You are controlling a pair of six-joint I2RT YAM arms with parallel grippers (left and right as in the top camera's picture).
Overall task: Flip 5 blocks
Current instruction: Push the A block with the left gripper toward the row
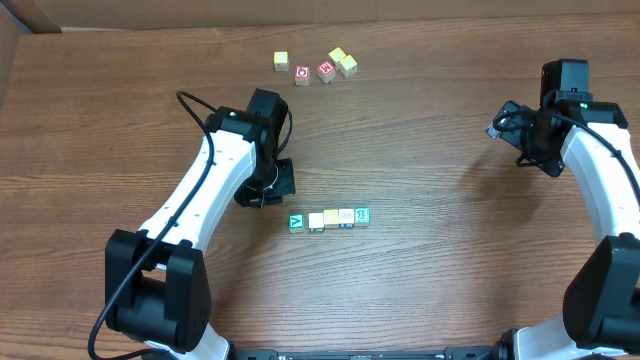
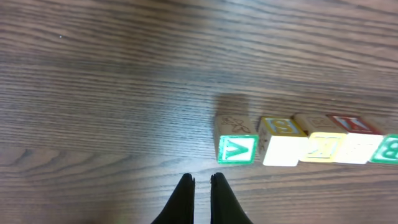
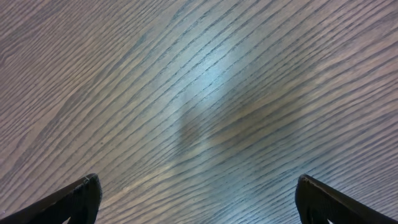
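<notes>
Left gripper (image 2: 202,179): black fingers pressed together, holding nothing, low over the brown wood-grain table (image 1: 420,290), just beside the left end of the row but not touching it.

Row of five small wooden alphabet cubes (image 1: 330,218): mid-table, side by side in one line, all touching but the V cube, which stands a small gap apart. Nearest the closed fingers is the green-framed V cube (image 2: 237,148), letter uppermost in the overhead view. Then come a plain white-topped cube (image 2: 283,150), a pale yellow cube (image 2: 323,146), a cream cube (image 1: 346,216) and, last, the green B cube (image 1: 361,215).

Progress, as judged: tops are mixed, with letters up at both ends and plainer faces between. Nothing shows which cubes are already turned, so the number done cannot be fixed. No cube is in hand.

Right gripper (image 3: 198,183): fingers spread wide, empty, well apart from the row, over bare table.

Far edge: loose cluster of yellow and red-faced cubes (image 1: 315,67), judged to be outside the task.
</notes>
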